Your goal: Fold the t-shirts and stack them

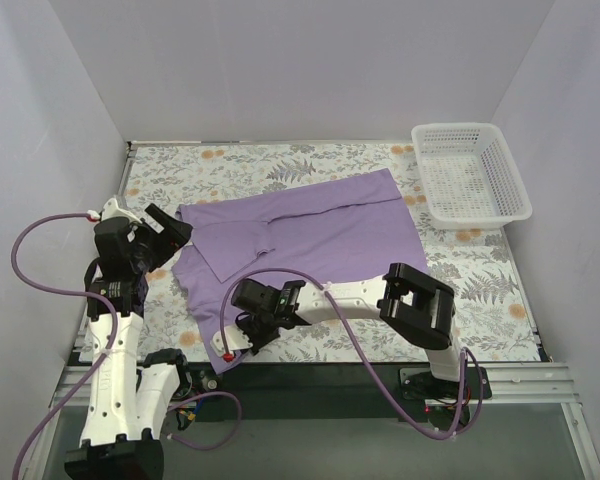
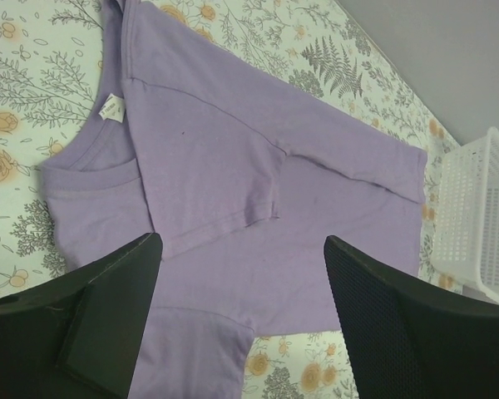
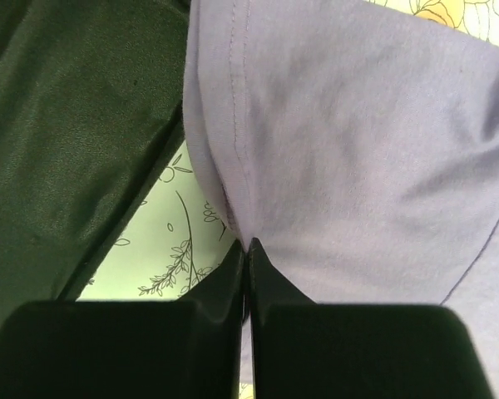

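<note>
The lavender t-shirt (image 1: 320,225) lies spread across the middle of the floral worktop (image 1: 480,280). It is partly folded, with one flap and a sleeve turned over onto the body. Its far edge runs toward the white basket (image 1: 470,175), which stands in the far right corner, apart from the cloth. A narrower part of the shirt reaches down to the near edge of the worktop.

The left pincer (image 1: 175,232) hovers at the shirt's left side, just beside the cloth. In the left wrist view its fingers (image 2: 108,316) are spread wide with nothing between them. Below them are the neckline, the small white label (image 2: 111,108) and the folded sleeve. The basket (image 2: 482,224) shows at the right edge of that view.

The right arm reaches leftward across the near part of the worktop, and the right pincer (image 1: 238,338) sits at the shirt's near portion. In the right wrist view its fingers (image 3: 233,283) are pressed together on a fold of the purple fabric (image 3: 358,150), close to a stitched hem line. Beside the pinched cloth are a strip of floral worktop and a dark surface.
</note>
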{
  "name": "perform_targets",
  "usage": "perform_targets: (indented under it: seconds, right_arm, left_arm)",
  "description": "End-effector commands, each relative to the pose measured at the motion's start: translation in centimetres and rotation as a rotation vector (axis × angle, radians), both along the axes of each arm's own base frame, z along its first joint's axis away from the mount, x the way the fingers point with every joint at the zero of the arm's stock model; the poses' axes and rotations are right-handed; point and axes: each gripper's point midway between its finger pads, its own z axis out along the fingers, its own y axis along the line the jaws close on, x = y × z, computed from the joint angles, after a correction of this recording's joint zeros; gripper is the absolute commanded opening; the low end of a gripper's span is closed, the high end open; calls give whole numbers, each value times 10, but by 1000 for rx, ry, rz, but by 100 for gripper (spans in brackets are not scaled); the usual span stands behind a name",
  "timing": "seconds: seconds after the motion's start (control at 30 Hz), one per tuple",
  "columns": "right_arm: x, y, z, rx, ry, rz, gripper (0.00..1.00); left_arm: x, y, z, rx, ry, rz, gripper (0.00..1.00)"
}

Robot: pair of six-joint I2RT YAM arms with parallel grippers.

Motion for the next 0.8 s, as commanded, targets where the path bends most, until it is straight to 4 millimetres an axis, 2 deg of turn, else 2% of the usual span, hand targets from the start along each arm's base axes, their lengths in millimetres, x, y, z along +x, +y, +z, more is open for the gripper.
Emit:
perform_targets:
  seconds: [0.0, 0.1, 0.13, 0.17, 0.2, 0.27, 0.3, 0.37, 0.4, 0.53, 0.6, 0.63, 0.67, 0.73, 0.77]
  right_arm:
    - [-13, -19, -3, -46, 131, 0, 1]
    - [-7, -14, 21, 2, 235, -20, 1]
    - [7, -15, 27, 15, 271, -66, 1]
    - [8, -14, 34, 31, 328, -68, 1]
    - [27, -14, 43, 53, 361, -126, 1]
    - [38, -15, 49, 71, 439, -157, 1]
    - [55, -17, 54, 84, 476, -212, 1]
    - [64, -19, 57, 94, 542, -238, 1]
    - [70, -19, 59, 101, 559, -254, 1]
    - [93, -23, 61, 108, 660, -328, 1]
    - [101, -21, 68, 124, 700, -342, 1]
    - [108, -22, 66, 125, 719, -359, 1]
    - [111, -20, 73, 141, 742, -355, 1]
    - [119, -21, 69, 128, 797, -389, 1]
    - [121, -18, 75, 142, 823, -377, 1]
  left_arm:
    - [-4, -5, 1, -29, 7, -3, 77]
    - [-7, -20, -10, -122, 39, -43, 74]
    - [-7, -24, -11, -149, 39, -52, 74]
    - [-8, -28, -17, -184, 57, -57, 73]
    - [-9, -35, -18, -214, 63, -88, 71]
    - [-10, -43, -25, -260, 86, -113, 70]
    - [-12, -51, -27, -289, 96, -149, 68]
    - [-12, -59, -29, -330, 98, -192, 67]
    - [-16, -63, -39, -359, 128, -202, 66]
    - [-26, -82, -54, -435, 179, -295, 64]
    - [-32, -96, -52, -491, 191, -367, 64]
    - [-35, -102, -57, -527, 211, -383, 63]
    - [-43, -113, -58, -560, 234, -435, 63]
    - [-51, -123, -67, -577, 276, -471, 61]
    - [-58, -131, -71, -571, 296, -512, 61]
